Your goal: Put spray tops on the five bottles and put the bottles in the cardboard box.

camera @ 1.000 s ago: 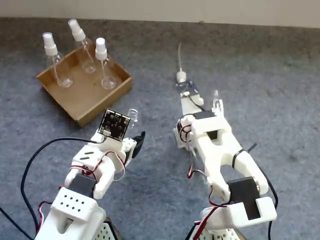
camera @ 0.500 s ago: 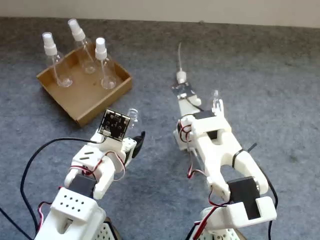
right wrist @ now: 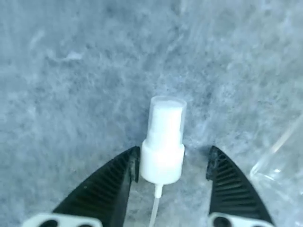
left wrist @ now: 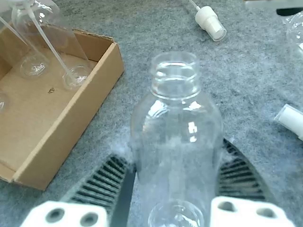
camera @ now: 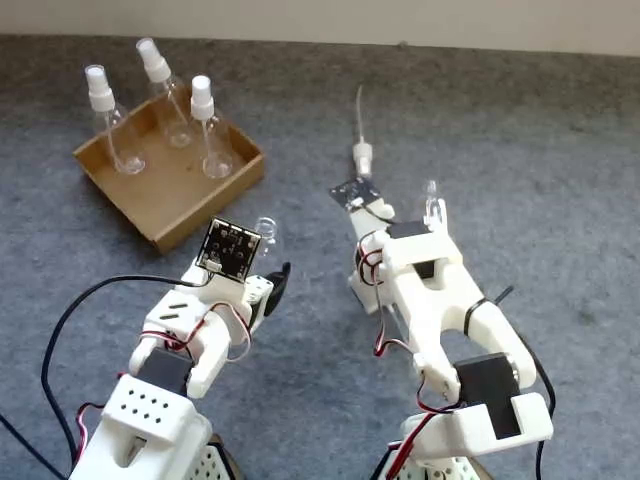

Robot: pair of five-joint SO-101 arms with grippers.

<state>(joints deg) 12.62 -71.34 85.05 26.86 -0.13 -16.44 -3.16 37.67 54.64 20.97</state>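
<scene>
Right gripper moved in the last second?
Yes. In the high view the right gripper and its wrist board have turned a little, still over the loose spray top, which stayed put.

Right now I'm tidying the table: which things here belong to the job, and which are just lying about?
Job: cardboard box; three capped bottles in it; open bottle in left gripper; spray top between the open fingers of the right gripper; second spray top; second open bottle.
Lying about: arm cable; grey carpet.
</scene>
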